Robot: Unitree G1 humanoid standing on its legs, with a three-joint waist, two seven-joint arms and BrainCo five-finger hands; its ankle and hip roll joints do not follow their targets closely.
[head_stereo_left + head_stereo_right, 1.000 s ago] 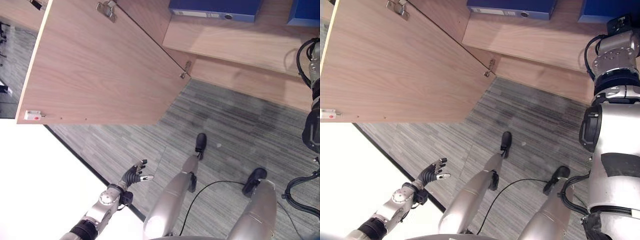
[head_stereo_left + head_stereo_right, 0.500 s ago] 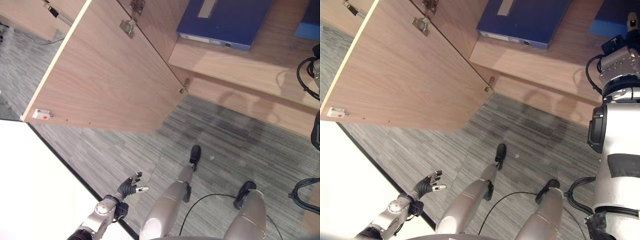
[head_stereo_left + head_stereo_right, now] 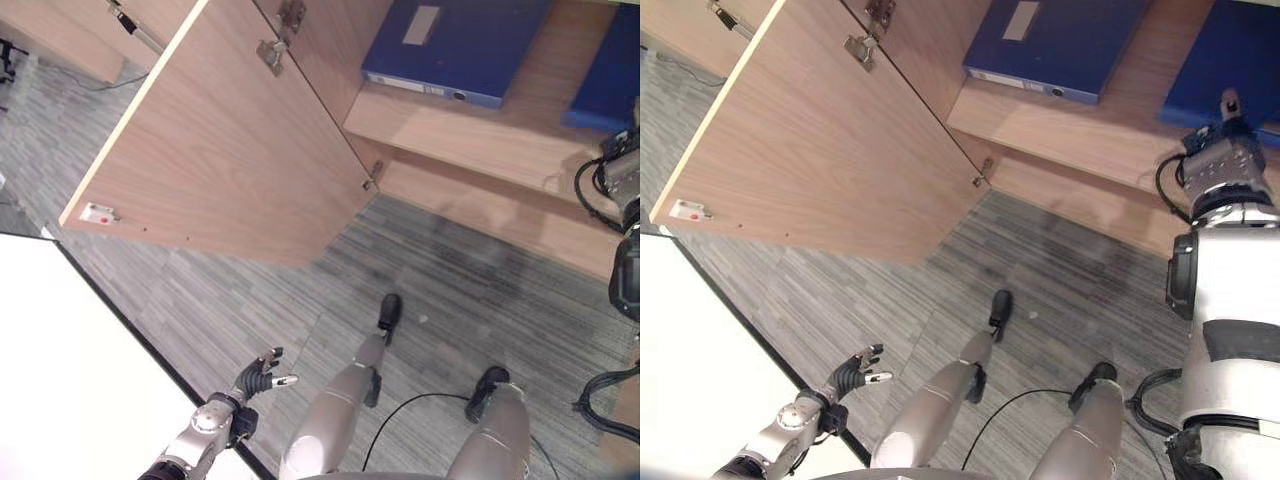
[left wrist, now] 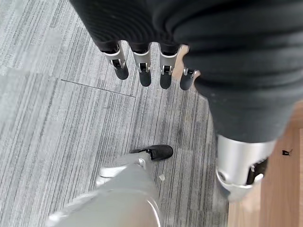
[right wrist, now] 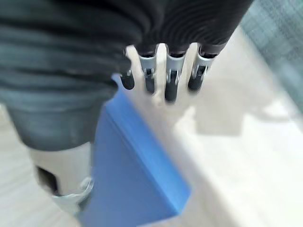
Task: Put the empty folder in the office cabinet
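Right wrist view: the right hand [image 5: 165, 71] hangs with its fingers [image 5: 171, 78] straight and slightly apart, holding nothing, just above a blue folder [image 5: 137, 170] that lies flat on the pale cabinet shelf [image 5: 236, 156].
Folder placement: judging from this, the folder already rests in the cabinet, set flat beside another one so it cannot tip.
Right eye view: at the upper right of the frame the right hand [image 3: 1228, 104] shows against the second blue folder [image 3: 1230, 70], and the first blue folder [image 3: 1055, 45] lies further left on the same shelf [image 3: 1110, 135].
Which folder: I cannot tell from print or contents which of the two is the empty one; the one under the right hand is the likelier.
Cabinet door: the door [image 3: 830, 150] stands swung wide open at the upper left of the frame, which leaves the shelf free to reach.
Left hand: low at the lower left of the left eye view, the left hand [image 3: 258, 378] hangs idle over the grey carpet [image 3: 470, 290], beside the white table [image 3: 70, 380].
Left wrist view: its fingers [image 4: 142, 66] are straight and spread, empty, with carpet below them.
What differs between views: the right wrist view gives the hand's state and closeness to the folder; the eye views give the door, both folders and the shelf layout.
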